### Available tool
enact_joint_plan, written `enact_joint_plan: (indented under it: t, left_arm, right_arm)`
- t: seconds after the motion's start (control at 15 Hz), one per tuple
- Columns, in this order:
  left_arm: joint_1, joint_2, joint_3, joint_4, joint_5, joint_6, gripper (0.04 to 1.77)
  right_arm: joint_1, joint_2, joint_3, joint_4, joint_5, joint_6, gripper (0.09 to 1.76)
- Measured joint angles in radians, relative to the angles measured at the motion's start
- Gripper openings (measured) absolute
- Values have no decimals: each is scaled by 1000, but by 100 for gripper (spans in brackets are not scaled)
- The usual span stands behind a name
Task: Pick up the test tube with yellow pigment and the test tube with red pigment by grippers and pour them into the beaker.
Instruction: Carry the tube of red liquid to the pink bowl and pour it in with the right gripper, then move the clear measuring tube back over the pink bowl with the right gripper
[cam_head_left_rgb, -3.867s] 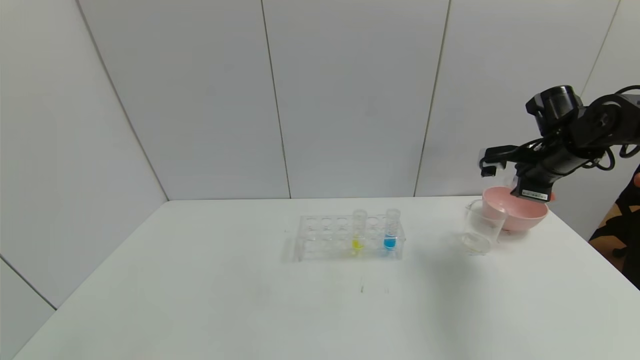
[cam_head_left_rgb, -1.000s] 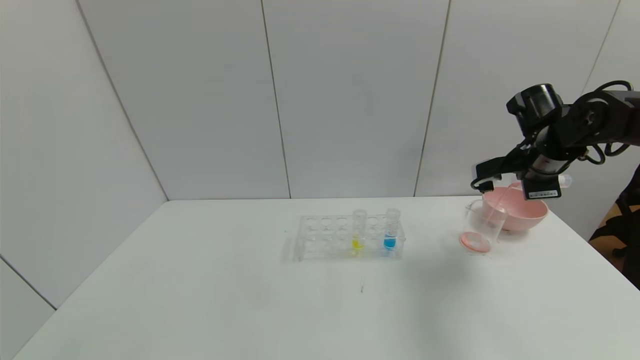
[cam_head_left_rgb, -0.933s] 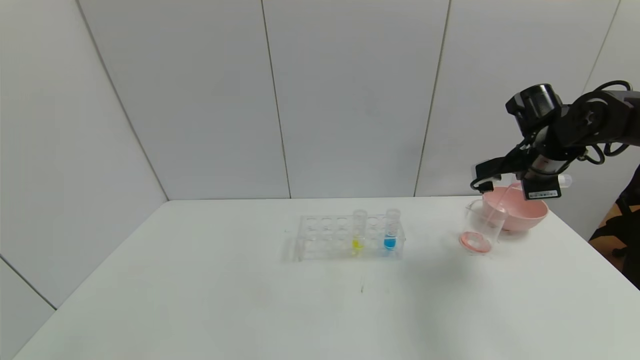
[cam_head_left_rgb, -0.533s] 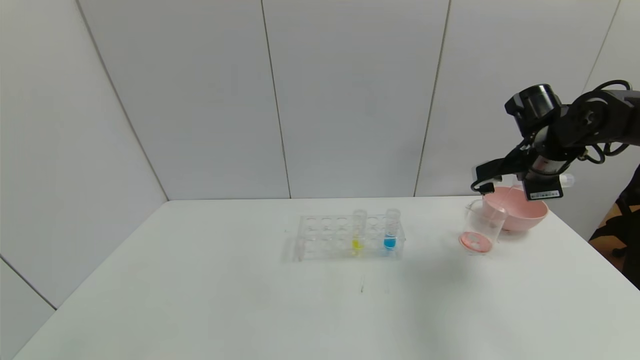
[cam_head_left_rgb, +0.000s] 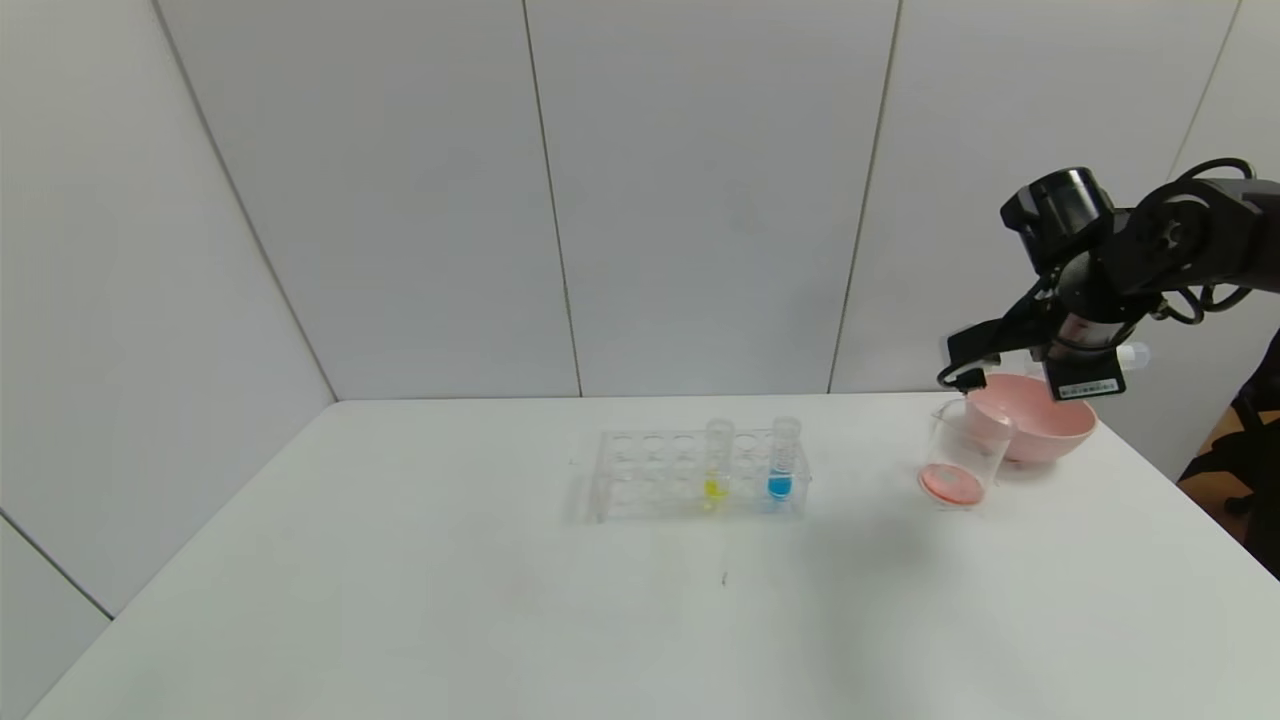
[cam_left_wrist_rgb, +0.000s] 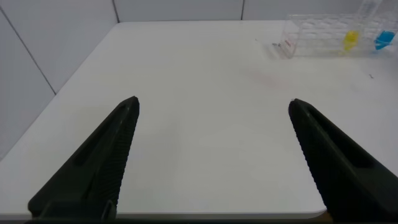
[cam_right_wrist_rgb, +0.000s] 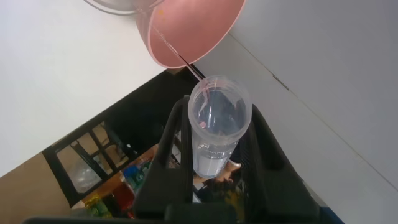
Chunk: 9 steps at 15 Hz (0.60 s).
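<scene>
Pink bowl (cam_head_left_rgb: 1040, 432) sits just behind the beaker (cam_head_left_rgb: 962, 455), beneath the right hand (cam_right_wrist_rgb: 214, 146) clamping the emptied tube (cam_right_wrist_rgb: 217, 124).

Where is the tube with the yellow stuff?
The test tube with yellow pigment stands upright in the clear rack mid-table in the head view, just left of the blue tube.

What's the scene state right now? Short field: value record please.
right gripper: shut on the emptied red test tube, tipped above the beaker
left gripper: open, low over bare table, idle
beaker: upright in front of the pink bowl, red liquid at its bottom
yellow test tube: upright in rack
blue test tube: upright in rack, right of yellow
left to do: yellow pour
</scene>
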Motion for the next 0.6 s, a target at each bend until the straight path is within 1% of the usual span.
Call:
enact_joint_plan:
  t: [0.2,0.6]
  left_arm:
    - [0,0,0,0,0,0,172]
    - [0,0,0,0,0,0,172]
  right_arm:
    - [19,1,0,0,-82,-19,50]
    - [54,-4,0,2,-99,-53,50]
